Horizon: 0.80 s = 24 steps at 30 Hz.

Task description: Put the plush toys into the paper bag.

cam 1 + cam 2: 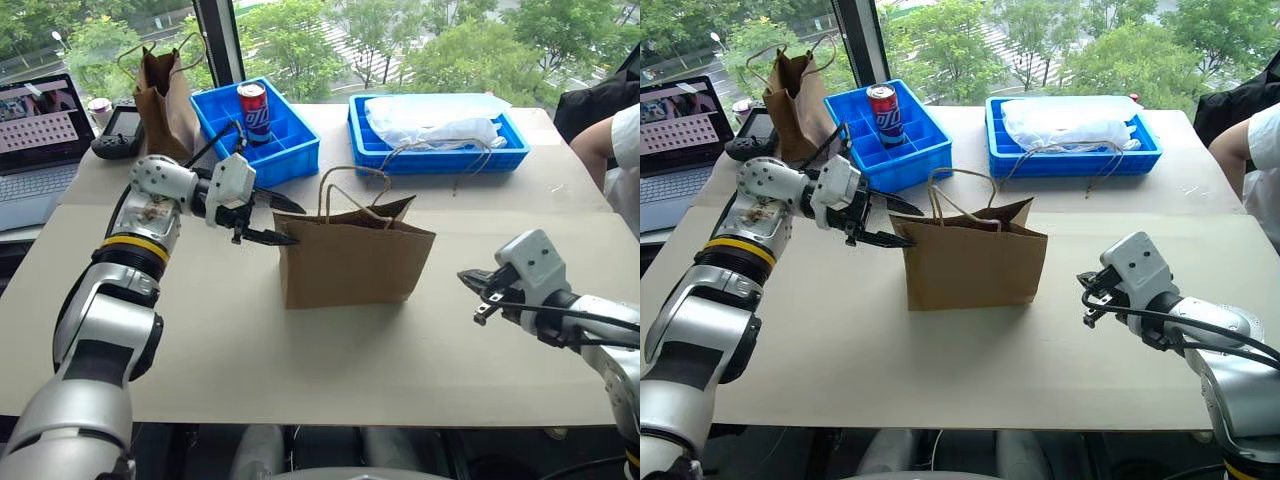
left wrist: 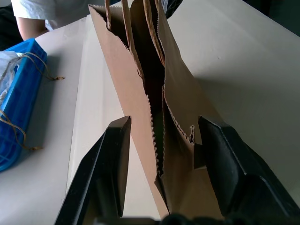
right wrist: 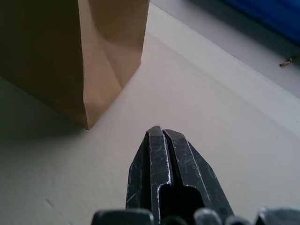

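Pressed-together right tool (image 3: 161,140) faces the paper bag (image 1: 350,262); spread left tool (image 2: 164,154) straddles its mouth.

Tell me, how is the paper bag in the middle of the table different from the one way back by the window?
The middle paper bag is wide, low and light brown; the back paper bag is narrower, taller and darker. The middle one stands alone on the table with the left gripper open at its edge; the back one stands beside a blue tray, away from both grippers. Both stand upright, open-topped, with loop handles.
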Each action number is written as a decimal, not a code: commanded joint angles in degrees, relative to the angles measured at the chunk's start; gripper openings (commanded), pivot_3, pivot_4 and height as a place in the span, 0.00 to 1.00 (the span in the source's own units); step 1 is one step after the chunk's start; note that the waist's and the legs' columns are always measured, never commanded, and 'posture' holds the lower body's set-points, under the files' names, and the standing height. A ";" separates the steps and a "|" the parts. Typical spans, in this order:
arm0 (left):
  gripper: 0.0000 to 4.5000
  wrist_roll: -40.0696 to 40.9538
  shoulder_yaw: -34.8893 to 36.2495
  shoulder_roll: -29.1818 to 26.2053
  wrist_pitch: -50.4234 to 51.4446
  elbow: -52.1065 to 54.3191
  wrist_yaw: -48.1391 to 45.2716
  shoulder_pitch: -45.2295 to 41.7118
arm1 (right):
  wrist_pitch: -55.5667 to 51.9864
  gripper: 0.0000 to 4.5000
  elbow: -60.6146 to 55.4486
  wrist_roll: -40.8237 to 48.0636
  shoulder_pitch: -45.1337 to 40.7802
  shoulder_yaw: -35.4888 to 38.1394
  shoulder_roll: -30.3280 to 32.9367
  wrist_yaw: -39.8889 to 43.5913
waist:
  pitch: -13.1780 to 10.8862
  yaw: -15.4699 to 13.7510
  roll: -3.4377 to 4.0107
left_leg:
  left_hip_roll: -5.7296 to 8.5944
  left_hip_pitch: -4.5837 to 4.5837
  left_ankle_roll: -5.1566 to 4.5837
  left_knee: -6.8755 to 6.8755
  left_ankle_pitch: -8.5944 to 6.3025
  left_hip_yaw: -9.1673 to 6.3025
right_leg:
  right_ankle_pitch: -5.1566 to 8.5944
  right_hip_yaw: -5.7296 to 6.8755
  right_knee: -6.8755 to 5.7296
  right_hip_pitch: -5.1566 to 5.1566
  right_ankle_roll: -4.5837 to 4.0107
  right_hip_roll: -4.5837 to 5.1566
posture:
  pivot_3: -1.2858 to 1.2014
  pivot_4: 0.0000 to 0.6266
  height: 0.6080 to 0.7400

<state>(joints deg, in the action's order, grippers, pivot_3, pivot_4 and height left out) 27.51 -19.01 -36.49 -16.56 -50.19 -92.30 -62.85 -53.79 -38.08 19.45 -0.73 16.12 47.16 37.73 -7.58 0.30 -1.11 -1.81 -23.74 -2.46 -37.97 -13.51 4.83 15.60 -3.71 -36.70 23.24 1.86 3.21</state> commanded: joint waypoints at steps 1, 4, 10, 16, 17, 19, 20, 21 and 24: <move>0.90 2.81 6.34 -6.73 7.46 0.62 -0.20 -2.85 | 3.76 0.00 1.58 1.58 1.25 3.67 2.96 4.39 | 0.00 0.30 0.00 | 0.00 0.00 0.00 0.00 0.00 0.00 | 0.00 0.01 0.00 0.00 0.00 0.00 | 0.52 0.24 0.88; 0.90 2.40 9.11 -11.64 13.96 1.18 -0.20 -1.56 | 5.50 0.00 3.11 3.17 1.76 4.95 4.45 7.33 | 0.00 0.98 0.00 | -0.03 0.03 -0.05 0.00 -0.03 0.01 | 0.00 -0.01 0.00 0.01 0.00 -0.05 | 0.52 0.24 0.88; 0.90 3.35 18.13 -20.11 30.22 10.25 5.03 11.76 | 6.33 0.00 4.14 12.37 -0.33 9.43 3.28 13.22 | 0.00 0.88 0.01 | -0.14 0.17 -0.04 0.01 -0.03 0.03 | 0.01 -0.01 -0.12 -0.02 0.00 -0.03 | 0.52 0.24 0.88; 0.90 7.45 29.67 -19.26 41.69 39.74 20.81 37.67 | 3.97 0.00 4.04 21.53 1.59 16.65 2.84 15.65 | -0.05 -0.45 -0.25 | -0.18 0.24 0.00 0.00 0.00 -0.01 | -0.01 0.11 -0.27 -0.14 -0.02 0.21 | 0.52 0.24 0.88; 0.90 9.41 31.42 -18.49 44.76 44.92 23.10 41.82 | 4.23 0.00 4.06 22.45 2.08 17.99 2.43 15.49 | -0.04 -0.49 -0.26 | -0.17 0.25 0.01 0.00 0.00 -0.01 | -0.01 0.11 -0.28 -0.17 -0.02 0.24 | 0.52 0.24 0.88; 0.90 10.66 33.04 -17.26 47.08 51.80 25.63 47.22 | 4.75 0.00 4.21 23.82 3.08 19.61 1.83 15.26 | -0.04 -0.63 -0.26 | -0.17 0.28 0.00 0.04 -0.02 0.02 | -0.01 0.11 -0.31 -0.21 -0.02 0.37 | 0.52 0.24 0.88; 0.90 10.68 33.49 -15.92 46.82 54.31 27.02 49.16 | 5.55 0.00 4.09 24.07 3.73 20.15 1.27 15.10 | -0.04 -0.73 -0.27 | -0.16 0.30 0.00 0.04 -0.02 0.01 | -0.01 0.11 -0.30 -0.22 -0.01 0.39 | 0.52 0.24 0.88; 0.90 10.69 33.89 -14.93 46.67 56.16 28.12 50.52 | 6.11 0.00 3.98 24.31 4.21 20.52 0.90 14.91 | -0.04 -0.88 -0.27 | -0.16 0.31 0.00 0.04 -0.02 0.00 | 0.00 0.12 -0.25 -0.21 -0.01 0.38 | 0.52 0.24 0.88; 0.90 9.17 33.00 -12.77 46.38 58.52 31.16 50.31 | 8.24 0.00 3.76 23.28 4.61 19.79 -0.71 12.86 | -0.05 -0.92 -0.27 | -0.17 0.43 0.07 0.04 0.03 0.00 | -0.01 0.12 -0.26 -0.26 -0.03 0.28 | 0.52 0.24 0.88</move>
<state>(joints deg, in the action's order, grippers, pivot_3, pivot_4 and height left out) 37.01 12.53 -49.18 30.43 5.51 -63.17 -11.03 -47.85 -33.14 42.10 3.80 34.65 46.66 51.75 -7.63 -0.62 -1.39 -1.98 -23.27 -2.38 -37.92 -13.43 4.83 15.57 -3.59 -37.00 22.96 1.80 3.46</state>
